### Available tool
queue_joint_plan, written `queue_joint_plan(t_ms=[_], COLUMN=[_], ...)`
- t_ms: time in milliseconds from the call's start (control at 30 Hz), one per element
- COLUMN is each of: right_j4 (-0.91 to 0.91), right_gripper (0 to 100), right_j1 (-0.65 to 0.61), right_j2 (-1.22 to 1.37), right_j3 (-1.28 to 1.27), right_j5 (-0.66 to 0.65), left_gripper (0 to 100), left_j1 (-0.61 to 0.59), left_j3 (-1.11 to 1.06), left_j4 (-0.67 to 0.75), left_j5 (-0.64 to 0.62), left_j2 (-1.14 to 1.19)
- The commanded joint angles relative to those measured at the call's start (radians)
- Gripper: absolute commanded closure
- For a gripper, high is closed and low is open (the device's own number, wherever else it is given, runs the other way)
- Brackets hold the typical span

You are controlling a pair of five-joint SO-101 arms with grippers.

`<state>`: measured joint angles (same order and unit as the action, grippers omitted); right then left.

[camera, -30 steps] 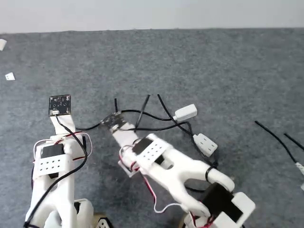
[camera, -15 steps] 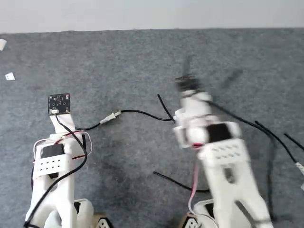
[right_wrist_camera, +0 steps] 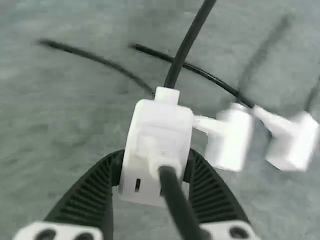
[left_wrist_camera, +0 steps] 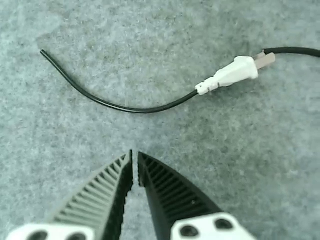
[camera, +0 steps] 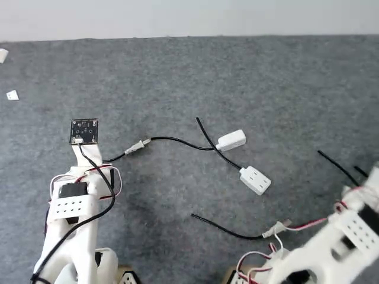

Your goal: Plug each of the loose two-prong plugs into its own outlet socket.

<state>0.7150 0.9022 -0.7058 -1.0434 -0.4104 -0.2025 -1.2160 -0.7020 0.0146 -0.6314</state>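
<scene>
- Two-prong plug point(camera: 137, 146) lies loose on the grey mat point(camera: 177, 71), between the left arm point(camera: 74, 207) and the far outlet socket point(camera: 231, 140). The near outlet socket point(camera: 256, 180) is close to that one.
- Left wrist view: plug's prongs visible. Left gripper point(left_wrist_camera: 135, 156) fingers together, plug apart ahead of it.
- Right wrist view: right gripper point(right_wrist_camera: 155, 156) clamped on a white connector block point(right_wrist_camera: 157, 131) with a black cord point(right_wrist_camera: 187, 45). Plug or socket, can't tell.

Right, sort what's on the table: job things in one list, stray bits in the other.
For the job: left plug; right plug; far socket; near socket; white corded block, gripped in the right pincer.
Lying about: paper scrap; second paper scrap.
</scene>
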Motion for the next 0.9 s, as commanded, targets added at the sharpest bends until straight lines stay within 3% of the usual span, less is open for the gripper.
queue_joint_plan(t_ms=[0,333,500,567,700,867], right_j4=[-0.11,-0.357,-0.348,-0.355,-0.289,-0.033], right_gripper=[99.0,98.0,79.9,77.9,81.0,81.2], right_j1=[0.058,0.134,0.145,0.145,0.151,0.14], right_j2=[-0.031,-0.031,0.012,0.058,0.165,0.262], right_j3=[-0.049,-0.224,-0.236,-0.229,-0.114,0.11], right_j5=[-0.029,-0.029,-0.02,-0.02,0.049,0.075], left_gripper=[99,99,96,92,84,82], left_j1=[0.006,0.006,0.008,0.008,0.008,0.041], left_j3=[0.008,0.008,0.01,0.01,0.008,0.002], left_j4=[0.026,0.026,0.026,0.025,0.021,0.021], left_j5=[-0.005,-0.005,-0.005,-0.006,-0.006,-0.006], left_j2=[-0.017,-0.017,-0.017,-0.017,-0.014,-0.012])
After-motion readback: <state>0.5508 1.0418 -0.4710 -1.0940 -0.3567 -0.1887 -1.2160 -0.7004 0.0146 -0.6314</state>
